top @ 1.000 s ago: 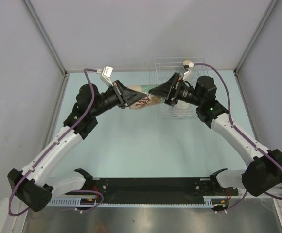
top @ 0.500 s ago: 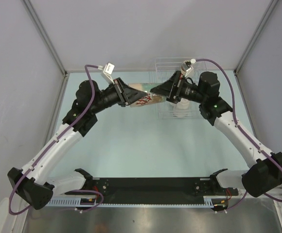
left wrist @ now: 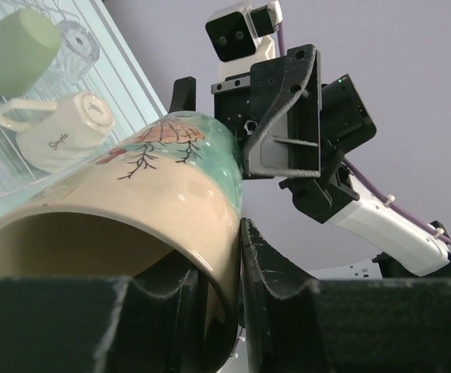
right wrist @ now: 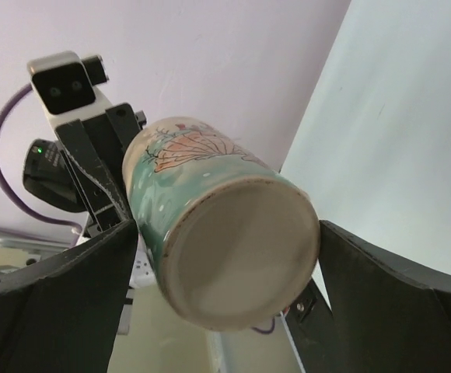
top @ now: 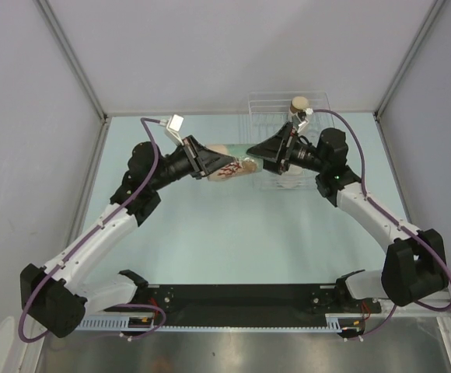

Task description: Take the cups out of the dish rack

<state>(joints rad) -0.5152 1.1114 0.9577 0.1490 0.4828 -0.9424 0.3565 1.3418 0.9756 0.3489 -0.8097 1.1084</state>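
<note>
A cream cup with red-brown print and a teal lower band (top: 229,166) hangs on its side above the table, left of the dish rack (top: 316,101). My left gripper (top: 210,163) is shut on its rim, one finger inside the mouth and one outside (left wrist: 270,268). My right gripper (top: 255,152) stands open, its fingers (right wrist: 373,287) on either side of the cup's unglazed base (right wrist: 237,249) with gaps. In the rack lie a pale green cup (left wrist: 14,58), a white handled cup (left wrist: 58,128) and a tan brown-topped cup (top: 298,102).
The two wrists face each other closely over the back middle of the table (top: 210,233). Grey walls close in the back and both sides. The rack sits against the back wall, partly under my right arm (top: 330,151).
My left gripper and the cup have dropped slightly. The right wrist has dropped lower, uncovering the tan cup in the rack. Its jaws stay wide.
</note>
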